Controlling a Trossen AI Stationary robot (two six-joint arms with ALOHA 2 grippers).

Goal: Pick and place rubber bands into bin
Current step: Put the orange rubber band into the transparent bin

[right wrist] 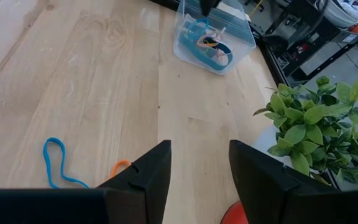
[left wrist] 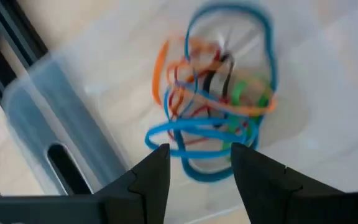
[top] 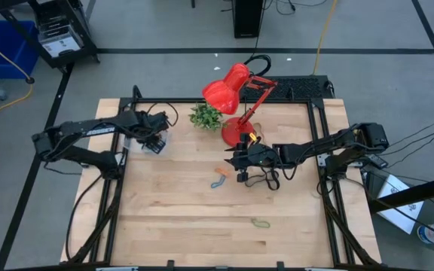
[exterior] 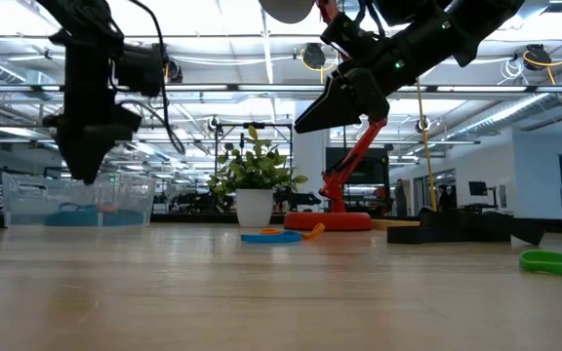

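Blue, orange, green rubber bands (left wrist: 213, 93) tangled in bin (left wrist: 55, 106) — left hand (left wrist: 199, 165) parted, empty.

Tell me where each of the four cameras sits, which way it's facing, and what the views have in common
High view: overhead, straight down on the table; both arms show, left gripper over the bin, right gripper mid-table.
Low view: table height, level toward the room; both arms hang in from above.
Left wrist view: on the left arm, down into the bin at the piled rubber bands; own fingers apart.
Right wrist view: on the right arm, across the wood; own fingers apart.
Shared: the right wrist and low views both show the plant.
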